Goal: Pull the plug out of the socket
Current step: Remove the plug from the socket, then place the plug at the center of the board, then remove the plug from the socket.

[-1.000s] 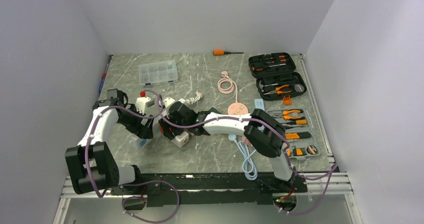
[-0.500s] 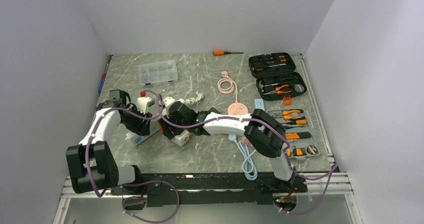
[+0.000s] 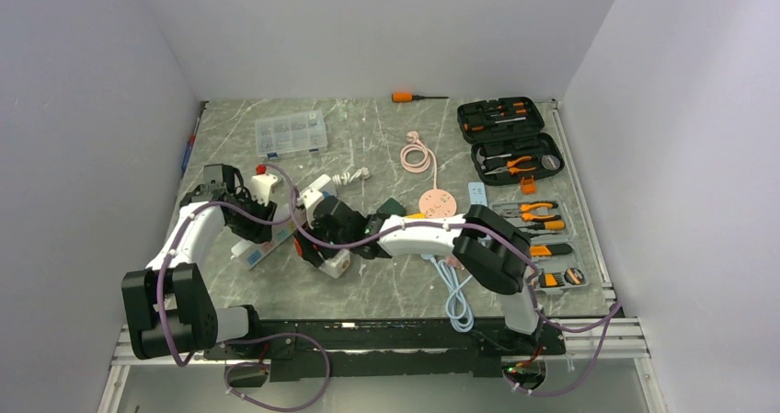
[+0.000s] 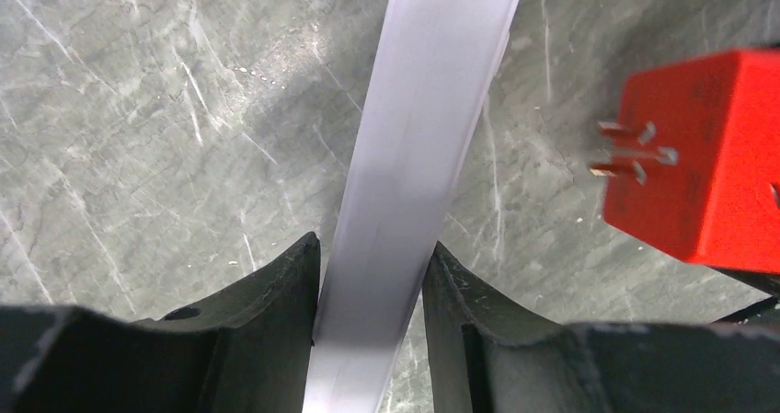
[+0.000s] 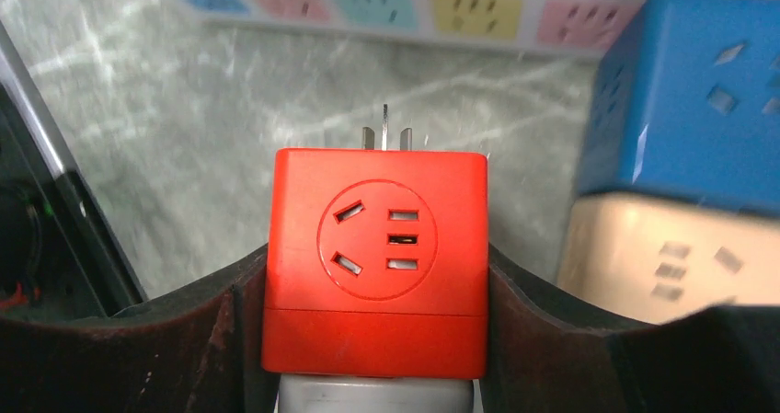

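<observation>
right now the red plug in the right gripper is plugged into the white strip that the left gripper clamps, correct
Not plugged in. The red plug in the right gripper is out of the white strip that the left gripper clamps: the left wrist view shows its prongs bare, with a gap between them and the strip.

Bright, even light with soft shadows.
Right wrist view blurs the far socket strip (image 5: 395, 4); tabletop (image 5: 184, 109) streaked soft.

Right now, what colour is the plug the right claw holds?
The plug is red; right wrist view shows it best.
</observation>
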`<state>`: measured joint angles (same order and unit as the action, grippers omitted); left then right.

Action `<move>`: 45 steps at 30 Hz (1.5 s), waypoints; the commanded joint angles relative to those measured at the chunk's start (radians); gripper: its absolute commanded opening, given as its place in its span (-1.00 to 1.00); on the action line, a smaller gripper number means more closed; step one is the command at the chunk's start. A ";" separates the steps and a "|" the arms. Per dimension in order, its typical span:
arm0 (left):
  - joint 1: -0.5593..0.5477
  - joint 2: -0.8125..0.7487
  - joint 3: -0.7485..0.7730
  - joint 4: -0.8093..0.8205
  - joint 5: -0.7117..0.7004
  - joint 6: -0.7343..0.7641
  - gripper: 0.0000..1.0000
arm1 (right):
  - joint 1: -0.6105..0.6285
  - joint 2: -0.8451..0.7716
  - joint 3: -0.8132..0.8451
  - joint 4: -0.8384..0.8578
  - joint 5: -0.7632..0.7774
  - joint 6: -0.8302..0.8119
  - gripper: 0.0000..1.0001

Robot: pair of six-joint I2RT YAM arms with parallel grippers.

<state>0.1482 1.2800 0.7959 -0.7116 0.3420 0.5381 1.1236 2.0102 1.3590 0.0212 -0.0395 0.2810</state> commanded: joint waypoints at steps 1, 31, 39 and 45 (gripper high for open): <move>0.004 0.016 -0.019 0.087 -0.085 -0.047 -0.19 | 0.068 -0.145 -0.091 0.071 -0.030 -0.081 -1.00; -0.052 0.089 0.031 0.064 -0.078 -0.064 0.93 | 0.114 -0.290 -0.333 0.096 0.079 -0.116 0.56; -0.090 0.194 0.057 0.109 -0.111 -0.080 0.76 | 0.097 -0.381 -0.331 0.066 0.116 -0.135 0.62; -0.099 0.223 0.021 0.150 -0.164 -0.072 0.06 | 0.025 -0.466 -0.329 0.045 0.104 -0.150 0.62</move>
<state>0.0559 1.5005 0.8242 -0.6125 0.2245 0.4648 1.1999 1.6207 0.9916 0.0540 0.0475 0.1562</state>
